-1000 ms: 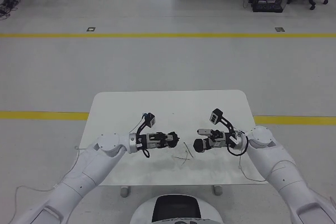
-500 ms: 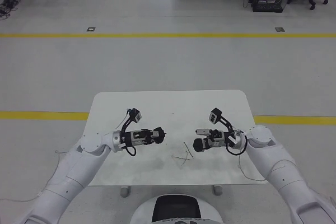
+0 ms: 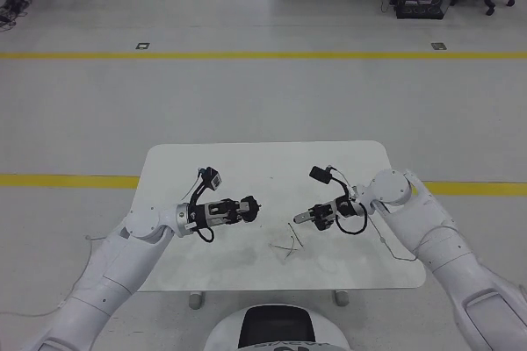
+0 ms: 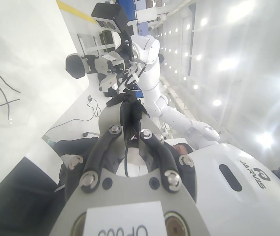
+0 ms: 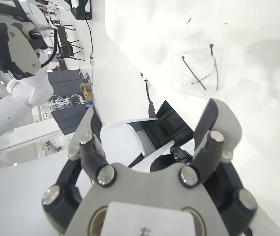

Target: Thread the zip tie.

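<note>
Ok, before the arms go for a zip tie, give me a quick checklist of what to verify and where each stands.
1. Right gripper open: ok.
2. Left gripper open: not ok, it is shut.
3. Zip ties lying on the table, between the two grippers: ok.
4. One tie lying apart from the others: ok, only the other two cross each other.
5. Which way the tie heads' slots face: cannot tell.

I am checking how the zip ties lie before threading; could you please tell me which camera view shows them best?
The right wrist view: the zip ties lie whole on the table, heads and crossing plain. The left wrist view cuts one off at its edge. The top view shows them as thin faint lines.
</note>
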Available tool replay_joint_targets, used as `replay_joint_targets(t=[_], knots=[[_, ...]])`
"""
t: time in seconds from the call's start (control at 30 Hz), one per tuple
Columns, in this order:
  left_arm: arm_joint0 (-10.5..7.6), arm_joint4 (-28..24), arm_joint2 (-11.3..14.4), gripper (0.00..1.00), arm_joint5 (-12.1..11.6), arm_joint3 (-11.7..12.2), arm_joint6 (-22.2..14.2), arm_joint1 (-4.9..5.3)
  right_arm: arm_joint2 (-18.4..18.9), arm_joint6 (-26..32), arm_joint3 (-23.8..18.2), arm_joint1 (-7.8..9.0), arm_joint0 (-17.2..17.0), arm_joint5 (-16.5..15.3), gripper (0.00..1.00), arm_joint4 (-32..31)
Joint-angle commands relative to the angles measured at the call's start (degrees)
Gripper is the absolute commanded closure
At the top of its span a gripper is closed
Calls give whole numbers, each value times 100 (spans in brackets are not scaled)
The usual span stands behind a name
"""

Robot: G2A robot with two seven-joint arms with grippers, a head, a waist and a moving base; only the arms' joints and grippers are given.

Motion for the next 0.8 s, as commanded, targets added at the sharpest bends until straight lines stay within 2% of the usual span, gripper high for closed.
replay_joint_targets(t=[0.0, 0.27, 0.4, 0.53, 0.77], knots=[[0, 0, 0, 100, 0, 0, 0, 0, 1, 2, 0, 0, -1, 1, 0, 24], [0, 0, 0, 100, 0, 0, 0, 0, 1, 2, 0, 0, -1, 1, 0, 24], [0, 0, 0, 100, 0, 0, 0, 0, -179, -174, -257, -10, 112, 74, 0, -589], [0, 0, 0, 100, 0, 0, 0, 0, -604, -236, -379, -105, 346, 43, 0, -1262], [0, 0, 0, 100, 0, 0, 0, 0, -1492, -423, -139, -435, 904, -94, 0, -2163]])
